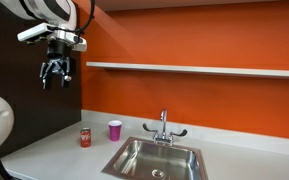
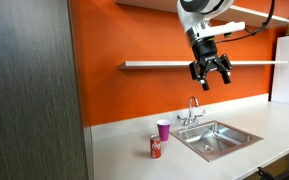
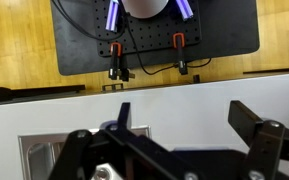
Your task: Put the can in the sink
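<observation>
Gripper (image 3: pixel 174 150) fingers fill the wrist view's lower edge, spread wide, holding nothing. In an exterior view the arm (image 1: pixel 46 14) hangs high, gripper pointing down, at 11 o'clock from the can (image 1: pixel 85 138). The can stands upright on the counter (image 1: pixel 54 156), with the pink cup (image 1: pixel 115 129) at its 2 o'clock and the sink (image 1: pixel 134 158) at 4 o'clock.

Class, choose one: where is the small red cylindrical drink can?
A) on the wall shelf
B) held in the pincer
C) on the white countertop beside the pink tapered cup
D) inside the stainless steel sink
C: the small red cylindrical drink can stands upright on the white countertop next to the pink tapered cup.
</observation>
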